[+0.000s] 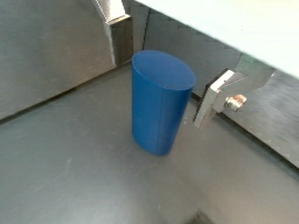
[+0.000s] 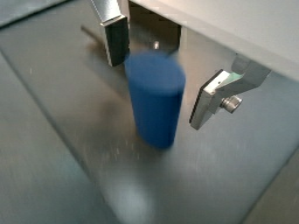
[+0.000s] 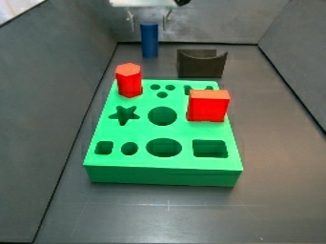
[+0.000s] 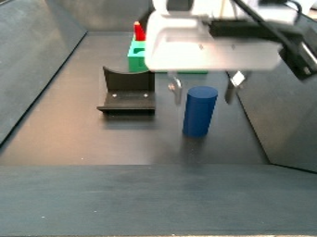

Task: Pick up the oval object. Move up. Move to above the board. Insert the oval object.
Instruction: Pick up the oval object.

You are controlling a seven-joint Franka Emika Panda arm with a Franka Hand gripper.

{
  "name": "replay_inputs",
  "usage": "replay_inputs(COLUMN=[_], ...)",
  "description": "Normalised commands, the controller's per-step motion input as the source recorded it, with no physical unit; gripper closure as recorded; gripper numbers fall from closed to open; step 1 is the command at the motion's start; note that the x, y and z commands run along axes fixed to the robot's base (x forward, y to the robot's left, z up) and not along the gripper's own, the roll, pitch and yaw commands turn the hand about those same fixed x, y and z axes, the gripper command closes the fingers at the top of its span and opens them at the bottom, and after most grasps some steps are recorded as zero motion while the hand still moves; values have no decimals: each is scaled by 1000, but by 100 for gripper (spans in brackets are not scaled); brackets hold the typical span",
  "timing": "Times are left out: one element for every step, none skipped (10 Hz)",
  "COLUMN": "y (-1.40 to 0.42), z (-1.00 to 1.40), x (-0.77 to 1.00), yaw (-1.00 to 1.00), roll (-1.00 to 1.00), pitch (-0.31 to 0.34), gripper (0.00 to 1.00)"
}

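On the grey floor [image 4: 87, 199] between grey walls, the oval object [image 4: 199, 112] upright between the gripper's [image 4: 201, 88] parted fingers [image 1: 214, 99].

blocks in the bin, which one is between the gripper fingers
The oval object, the tall blue peg standing upright on the floor between the gripper's open fingers. The red hexagonal block and red cube sit on the board.

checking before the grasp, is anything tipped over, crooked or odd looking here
Nothing stands out. The oval object stands upright on the floor between the open gripper's fingers, and the red hexagonal block and red cube sit squarely on the board.
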Motion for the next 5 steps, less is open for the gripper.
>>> replay_inputs(y=[0, 0, 0, 0, 0], z=[0, 0, 0, 0, 0], x=[0, 0, 0, 0, 0], yaw=[0, 0, 0, 0, 0], roll=[60, 0, 0, 0, 0], pitch=[13, 0, 0, 0, 0], gripper=[0, 0, 100, 100, 100])
